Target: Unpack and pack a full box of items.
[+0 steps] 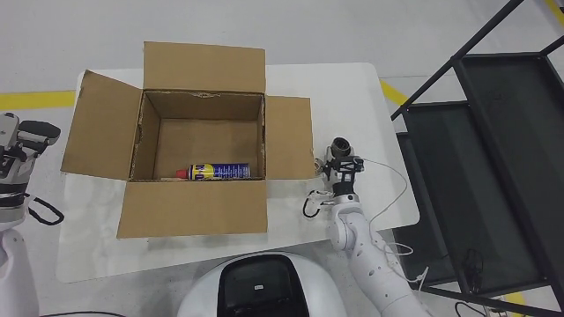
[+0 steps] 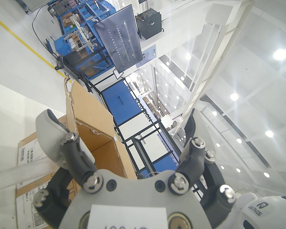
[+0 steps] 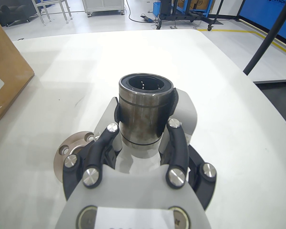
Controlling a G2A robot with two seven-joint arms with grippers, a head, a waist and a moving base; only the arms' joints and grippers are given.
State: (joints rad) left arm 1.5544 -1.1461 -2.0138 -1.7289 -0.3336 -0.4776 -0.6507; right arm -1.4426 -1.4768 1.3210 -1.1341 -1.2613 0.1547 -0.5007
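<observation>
The white table is carrying the whole job. The open cardboard box is sitting at its middle with all four flaps folded outward, most likely so that both arms are getting a free way in from above.

The left arm is waiting off the table's left edge, well apart from the box's inside. Its wrist is turned so that the left gripper is pointing up and away toward the hall ceiling. The fingers are standing wide apart with nothing between them, and one box flap is rising just beside them. Judging by that pose, this arm is idling, not working.

The right arm is reaching forward over the table on the box's right side, just past the right flap. The right gripper is squeezing the barrel of a linear bearing. The dark pads are pressing on opposite sides of the steel cylinder, with the open bore facing up and a separate round flange lying on the table to the gripper's left. Gripping the barrel is probably giving the firmest hold. Whether the bearing is touching the tabletop cannot be told.

A blue and yellow spray can is lying on its side on the box floor, against the near wall. It appears to be the only item inside, so the box is looking nearly emptied or barely filled.
</observation>
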